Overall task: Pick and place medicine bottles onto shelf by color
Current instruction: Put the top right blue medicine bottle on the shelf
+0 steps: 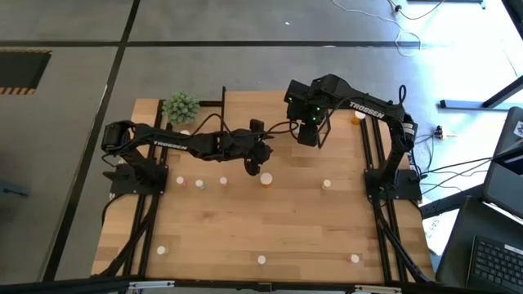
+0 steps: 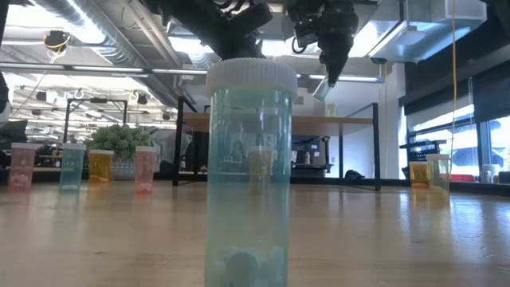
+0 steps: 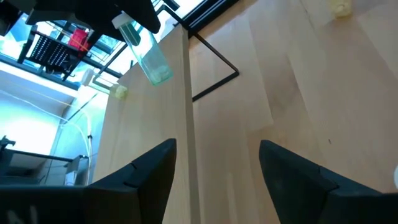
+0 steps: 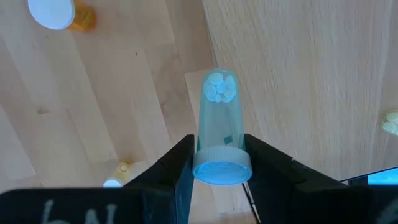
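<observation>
We see the right tool [image 4: 217, 163] clamped on a pale blue-green medicine bottle [image 4: 219, 124], its two dark fingers pressing the clear plastic body just under the white cap. The bottle is a smooth translucent cylinder with small pale tablets gathered at its closed end, and it hangs in the air above the light-wood shelf [image 4: 298, 74]. From the left wrist view the same bottle [image 3: 144, 51] shows tilted, gripped at the cap end by the other arm over the shelf board, whose thin black frame [image 3: 214, 78] runs beside it.

The left tool [image 3: 214, 171] stands wide, nothing between its fingers, over the tabletop [image 1: 245, 229] near the middle, just beside an orange bottle [image 1: 266, 179] standing upright.

In the low view another blue-green bottle [image 2: 247, 171] stands upright close by, white ribbed cap on top, tablets at the bottom. Further small bottles stand scattered across the planked tabletop, well apart. A spiky green potted plant [image 1: 181, 107] sits at the far left corner.
</observation>
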Tool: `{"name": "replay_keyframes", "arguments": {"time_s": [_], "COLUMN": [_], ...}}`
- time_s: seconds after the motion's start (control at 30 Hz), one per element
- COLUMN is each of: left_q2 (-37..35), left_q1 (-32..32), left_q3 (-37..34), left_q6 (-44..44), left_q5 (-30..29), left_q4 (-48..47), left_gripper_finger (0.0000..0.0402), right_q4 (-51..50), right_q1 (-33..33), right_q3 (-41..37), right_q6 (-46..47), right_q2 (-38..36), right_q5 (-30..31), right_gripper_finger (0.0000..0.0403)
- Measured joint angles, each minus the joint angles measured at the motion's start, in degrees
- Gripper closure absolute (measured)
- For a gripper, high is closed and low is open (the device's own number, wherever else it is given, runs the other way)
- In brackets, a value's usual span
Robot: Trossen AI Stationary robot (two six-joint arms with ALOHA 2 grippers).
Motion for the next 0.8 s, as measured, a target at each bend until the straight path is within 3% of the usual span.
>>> {"name": "replay_keyframes", "arguments": {"time_s": [0.8], "left_q2": [0.43], "left_q1": [-0.11], "left_q3": [0.02], "left_q6": [-3.13], "left_q5": [3.4], "left_q4": [0.71], "left_gripper_finger": [0.0175], "right_q4": [0.25], "right_q1": [0.0], "right_q3": [0.0], "right_q6": [0.11], "right_q2": [0.0], "right_q5": [0.02], "right_gripper_finger": [0.0272]}}
